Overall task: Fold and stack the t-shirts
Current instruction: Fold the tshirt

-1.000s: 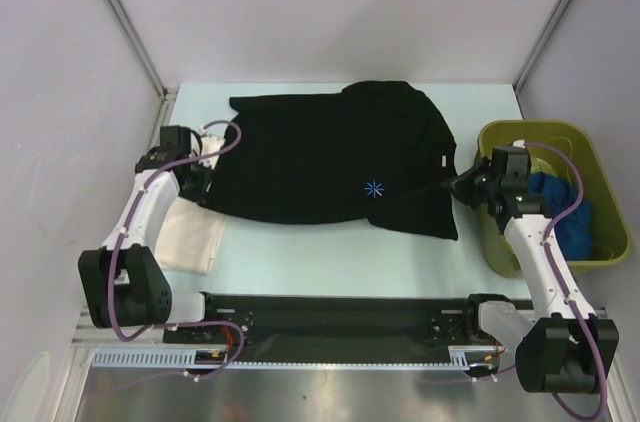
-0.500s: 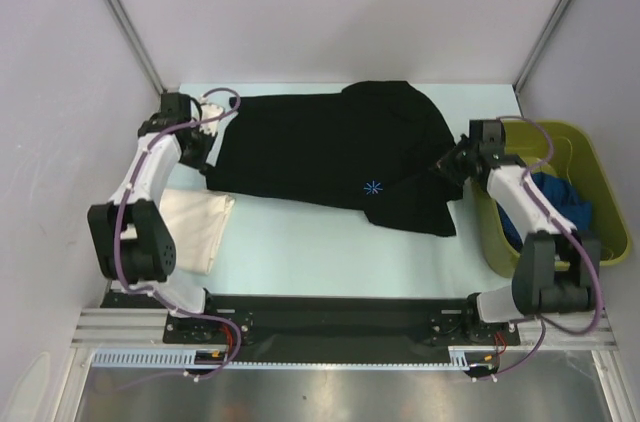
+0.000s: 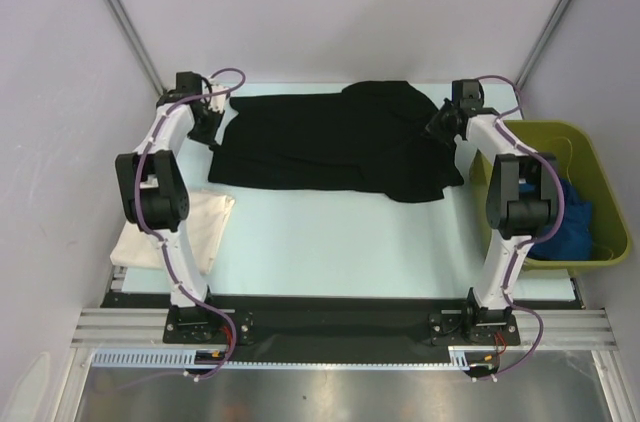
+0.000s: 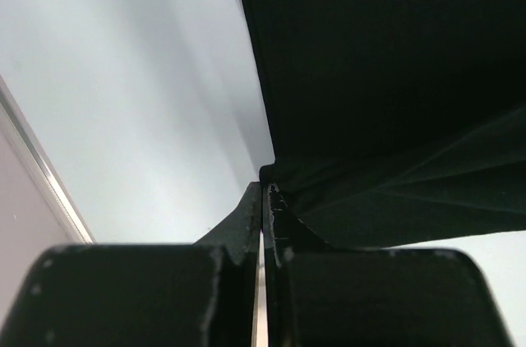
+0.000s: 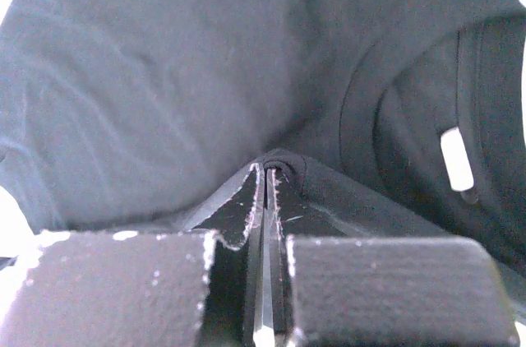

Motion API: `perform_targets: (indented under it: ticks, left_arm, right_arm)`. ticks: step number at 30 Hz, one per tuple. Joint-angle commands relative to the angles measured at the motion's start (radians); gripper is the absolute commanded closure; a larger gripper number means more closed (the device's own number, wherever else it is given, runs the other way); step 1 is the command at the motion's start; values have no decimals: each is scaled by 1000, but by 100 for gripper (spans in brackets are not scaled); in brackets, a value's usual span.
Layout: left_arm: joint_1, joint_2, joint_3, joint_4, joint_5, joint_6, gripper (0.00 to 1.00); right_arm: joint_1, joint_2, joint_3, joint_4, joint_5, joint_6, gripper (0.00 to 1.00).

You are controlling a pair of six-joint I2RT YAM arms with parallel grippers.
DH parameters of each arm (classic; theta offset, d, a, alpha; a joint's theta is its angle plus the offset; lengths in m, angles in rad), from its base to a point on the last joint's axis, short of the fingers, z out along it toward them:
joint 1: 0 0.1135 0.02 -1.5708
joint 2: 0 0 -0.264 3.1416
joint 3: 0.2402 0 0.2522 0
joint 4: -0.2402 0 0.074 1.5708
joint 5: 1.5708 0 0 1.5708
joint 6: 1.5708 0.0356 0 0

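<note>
Top external view shows the big black t-shirt lying at the far side of the table, with one arm at each end of it. The left gripper is pinched tight on the left edge of the shirt. The right gripper is pinched tight on the right edge, close to the neck hole. From the left wrist, the two fingers are pressed together with a bit of black cloth caught at their tips. The right wrist shows the same thing, a small fold of cloth squeezed between the fingers, with a little white tag nearby. The cream t-shirt lies on the near left of the table, beside the left arm. The blue t-shirt sits inside the green bin on the right. I think the arms are in the middle of folding the black shirt, holding one edge up over the rest of it. Next, both hands should go the same way at the same speed, so the cloth does not twist or bunch up. Then they should lay the edge down flat and let go. After that, the black shirt needs more folds before it can go on a pile, and the blue one is not folded yet.
</note>
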Motion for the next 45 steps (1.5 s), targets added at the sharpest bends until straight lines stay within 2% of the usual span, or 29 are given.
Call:
perform_targets:
  ticks: [1, 12, 13, 14, 15, 16, 17, 18, 22, 23, 24, 27, 28, 29, 30, 33, 37, 41, 44, 45]
  left_arm:
    - [-1, 21, 81, 9, -13, -13, 100]
    - [-13, 104, 125, 23, -103, -5, 99]
    - [-13, 108, 137, 16, -102, -10, 93]
    - [-11, 116, 154, 9, -100, -13, 79]
    - [-14, 121, 182, -1, -103, -22, 38]
    - [-13, 116, 196, -8, -102, -28, 28]
    - [-13, 108, 205, -15, -94, -31, 23]
    - [-16, 92, 203, -14, -82, -28, 20]
    - [-51, -52, 44, 41, -19, 76, 23]
    - [-71, -121, -64, 57, -19, 112, 27]
    - [-105, -146, -118, 77, -27, 195, 37]
    - [-134, -185, -241, 42, -31, 303, 50]
    - [-134, -186, -261, 32, -28, 320, 50]
    - [-136, -186, -280, 29, -30, 338, 50]
    - [-142, -191, -313, 23, -28, 370, 45]
    - [-174, -197, -370, 23, -43, 442, 37]
    - [-198, -191, -452, 136, -146, 493, 34]
    - [-205, -174, -484, 261, -237, 493, 36]
    - [-206, -169, -488, 291, -237, 467, 53]
    - [-206, -172, -487, 290, -228, 452, 66]
  right_arm:
    - [2, 38, 116, -42, 54, -40, 100]
    - [0, 162, 252, -71, 90, -49, 100]
    - [-2, 164, 266, -71, 109, -52, 94]
    - [0, 167, 275, -71, 116, -60, 84]
    - [-2, 173, 286, -74, 117, -66, 74]
    - [1, 175, 315, -80, 117, -75, 58]
    - [5, 175, 334, -112, 117, -86, 50]
    - [11, 173, 350, -133, 117, -124, 48]
    - [64, 100, 375, -224, 270, -230, 45]
    - [86, 81, 354, -274, 301, -241, 45]
    - [98, 64, 337, -299, 330, -247, 46]
    - [120, -12, 217, -367, 410, -236, 53]
    - [120, -37, 175, -370, 409, -221, 61]
    - [120, -78, 136, -362, 406, -213, 65]
    - [120, -101, 63, -358, 398, -209, 67]
    - [124, -140, -28, -351, 393, -187, 63]
    - [118, -149, -105, -341, 436, -155, 59]
    - [98, -154, -163, -251, 439, -121, 54]
    - [101, -105, -151, -224, 462, -103, 50]
    - [103, -94, -151, -215, 487, -88, 49]
